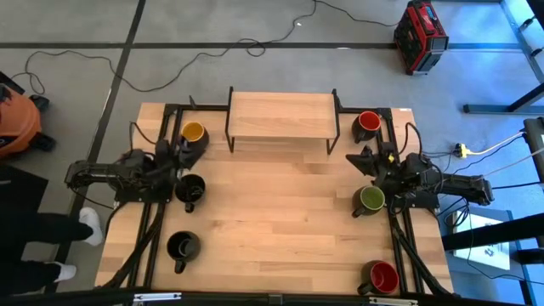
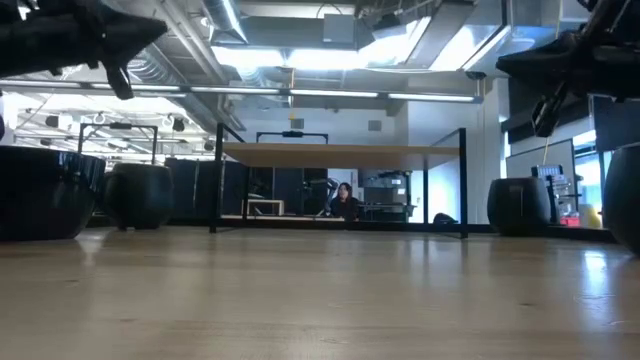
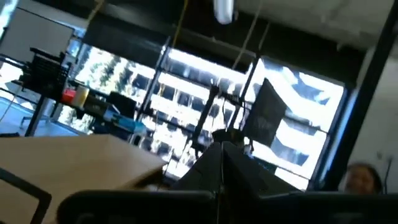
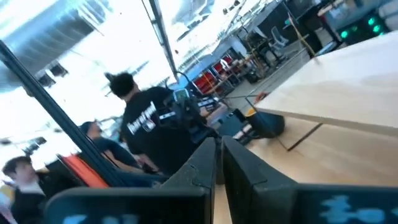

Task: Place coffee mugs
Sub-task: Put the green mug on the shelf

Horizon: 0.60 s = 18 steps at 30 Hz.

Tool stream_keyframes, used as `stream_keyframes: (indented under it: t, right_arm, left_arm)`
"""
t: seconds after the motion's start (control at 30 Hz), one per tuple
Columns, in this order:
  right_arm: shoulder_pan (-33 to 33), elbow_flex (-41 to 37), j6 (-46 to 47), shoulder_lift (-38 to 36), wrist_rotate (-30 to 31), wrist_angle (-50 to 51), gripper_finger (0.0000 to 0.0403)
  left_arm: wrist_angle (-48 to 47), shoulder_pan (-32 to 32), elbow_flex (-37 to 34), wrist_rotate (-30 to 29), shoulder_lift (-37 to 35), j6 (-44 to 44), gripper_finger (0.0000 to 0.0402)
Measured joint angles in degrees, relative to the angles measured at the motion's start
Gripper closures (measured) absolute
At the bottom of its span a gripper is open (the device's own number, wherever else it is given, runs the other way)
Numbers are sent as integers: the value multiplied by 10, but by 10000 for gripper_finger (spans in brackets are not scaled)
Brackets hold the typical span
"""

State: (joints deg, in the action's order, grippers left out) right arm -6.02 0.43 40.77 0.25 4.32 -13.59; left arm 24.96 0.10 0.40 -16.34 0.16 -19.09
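Wood table point(image 1: 272, 212), small raised shelf point(image 1: 281, 116) at far edge, centre. Six mugs, none on shelf. Left of shelf: yellow-inside mug point(image 1: 193, 133), then two black-inside mugs point(image 1: 190, 189) point(image 1: 183, 246) running toward near edge. Right of shelf: red-inside mug point(image 1: 367, 122), green-inside mug point(image 1: 371, 199), 2nd red mug point(image 1: 382, 276) at near corner. Left gripper point(image 1: 180, 157) left of shelf, btwn yellow and black mugs, fingers pressed together, holding nothing. Right gripper point(image 1: 360, 158) right of shelf, btwn red and green mugs, fingers likewise together, empty.

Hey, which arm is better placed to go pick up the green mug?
Right. The right pincer sits just beside the green mug on the table's right side; the left pincer is across the table, among the mugs there.
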Motion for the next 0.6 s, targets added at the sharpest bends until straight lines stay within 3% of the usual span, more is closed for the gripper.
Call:
stream_keyframes:
  t: [0.1, 0.2, 0.33, 0.6]
  right_arm:
    - [0, 0, 12, 0, 14, 3, 384]
    - [0, 0, 19, 0, 68, -12, 384]
    - [0, 6, -5, 0, 113, -28, 384]
    - [0, 150, -39, 73, 95, 154, 384]
  left_arm:
    - [19, 0, 0, -37, 0, -23, 395]
    - [17, 0, 0, -89, 0, -62, 395]
    - [17, 0, 0, -100, 0, -61, 395]
    - [9, 0, 0, -107, 3, -60, 395]
